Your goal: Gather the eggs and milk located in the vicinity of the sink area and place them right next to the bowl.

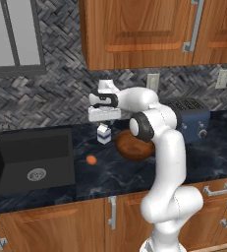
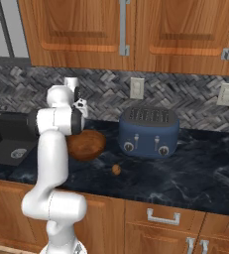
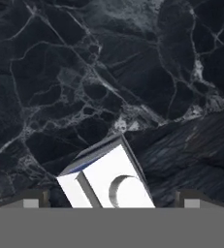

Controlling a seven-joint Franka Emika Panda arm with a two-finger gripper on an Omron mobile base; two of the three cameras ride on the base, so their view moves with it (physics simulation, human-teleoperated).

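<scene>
Black marble bench [image 1: 110, 172] carries the white milk carton [image 1: 103, 133], upright just left of the brown wooden bowl [image 1: 133, 144]. The gripper [image 1: 104, 121] hangs right above the carton, spread wide and holding nothing; in the hand view the carton [image 3: 108, 179] lies between the two finger tips [image 3: 33, 199]. One orange-brown egg [image 1: 91, 159] sits on the bench between the black sink [image 1: 31, 160] and the bowl. Another egg [image 2: 116, 169] lies in front of the blue toaster [image 2: 148, 130].
</scene>
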